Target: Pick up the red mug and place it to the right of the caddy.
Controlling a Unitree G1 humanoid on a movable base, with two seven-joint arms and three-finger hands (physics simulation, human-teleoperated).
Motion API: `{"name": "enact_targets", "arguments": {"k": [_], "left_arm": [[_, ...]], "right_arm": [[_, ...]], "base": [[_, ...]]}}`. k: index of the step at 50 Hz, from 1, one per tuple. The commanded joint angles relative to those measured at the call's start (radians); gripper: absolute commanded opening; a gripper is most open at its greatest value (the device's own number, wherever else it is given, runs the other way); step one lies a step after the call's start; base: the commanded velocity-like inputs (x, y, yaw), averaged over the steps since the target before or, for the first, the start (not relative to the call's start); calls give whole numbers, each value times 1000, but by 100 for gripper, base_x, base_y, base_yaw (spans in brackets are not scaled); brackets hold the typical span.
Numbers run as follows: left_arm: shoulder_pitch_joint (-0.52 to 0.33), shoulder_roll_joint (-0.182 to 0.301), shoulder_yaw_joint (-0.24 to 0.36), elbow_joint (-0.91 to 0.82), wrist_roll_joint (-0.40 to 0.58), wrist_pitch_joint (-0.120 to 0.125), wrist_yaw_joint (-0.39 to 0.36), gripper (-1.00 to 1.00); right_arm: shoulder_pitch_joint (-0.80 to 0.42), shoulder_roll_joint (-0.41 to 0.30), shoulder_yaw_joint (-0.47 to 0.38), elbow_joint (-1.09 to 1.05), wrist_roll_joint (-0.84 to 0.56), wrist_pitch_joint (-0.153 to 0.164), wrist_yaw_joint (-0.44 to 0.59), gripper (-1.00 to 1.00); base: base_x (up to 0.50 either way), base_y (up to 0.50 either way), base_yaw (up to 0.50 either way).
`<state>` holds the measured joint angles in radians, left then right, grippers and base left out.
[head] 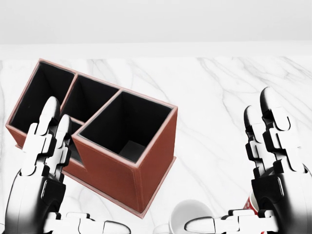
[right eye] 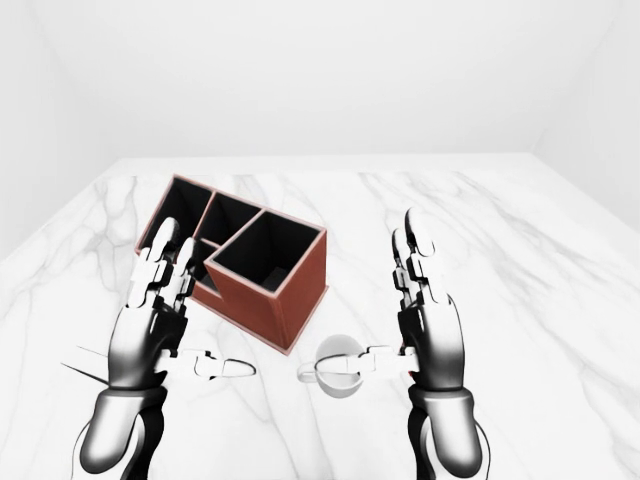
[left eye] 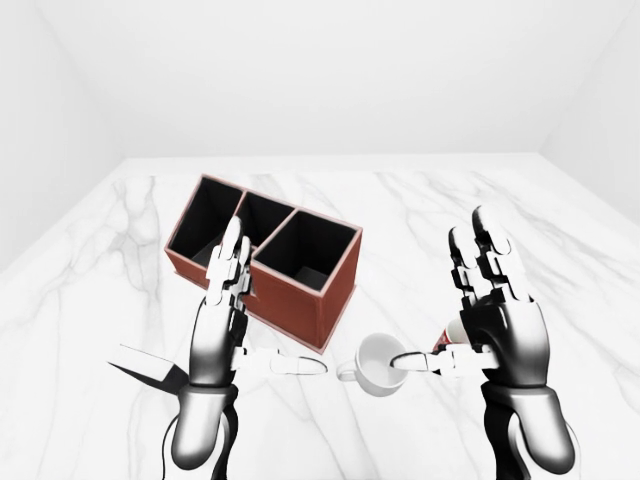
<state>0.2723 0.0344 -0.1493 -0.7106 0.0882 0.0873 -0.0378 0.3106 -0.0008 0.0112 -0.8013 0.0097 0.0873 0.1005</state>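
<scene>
Approach stage; no grasp yet made. Both the left hand (left eye: 222, 330) and the right hand (left eye: 498, 325) hover over the marble tabletop (left eye: 420, 215) with fingers extended, holding nothing. The red mug (head: 255, 204) stands near the tabletop's near edge, largely hidden behind the right hand, just right of a white mug (left eye: 375, 364) whose bowl appears empty. The caddy (head: 97, 146) lies toward the left; its visible compartments appear empty. Picking and placing both remain to be done.
</scene>
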Motion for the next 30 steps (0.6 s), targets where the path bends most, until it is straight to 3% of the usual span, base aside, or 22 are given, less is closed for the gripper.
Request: {"name": "enact_targets", "arguments": {"k": [1, 18, 30], "left_arm": [[10, 2, -1, 0, -1, 0, 0, 100], [12, 3, -2, -9, -1, 0, 0, 100], [9, 2, 0, -8, -3, 0, -1, 100]], "right_arm": [[5, 1, 2, -11, 7, 0, 3, 95], [-1, 4, -2, -7, 15, 0, -4, 95], [0, 1, 3, 6, 25, 0, 0, 95]], "base": [[48, -32, 0], [45, -33, 0], [0, 0, 0]]}}
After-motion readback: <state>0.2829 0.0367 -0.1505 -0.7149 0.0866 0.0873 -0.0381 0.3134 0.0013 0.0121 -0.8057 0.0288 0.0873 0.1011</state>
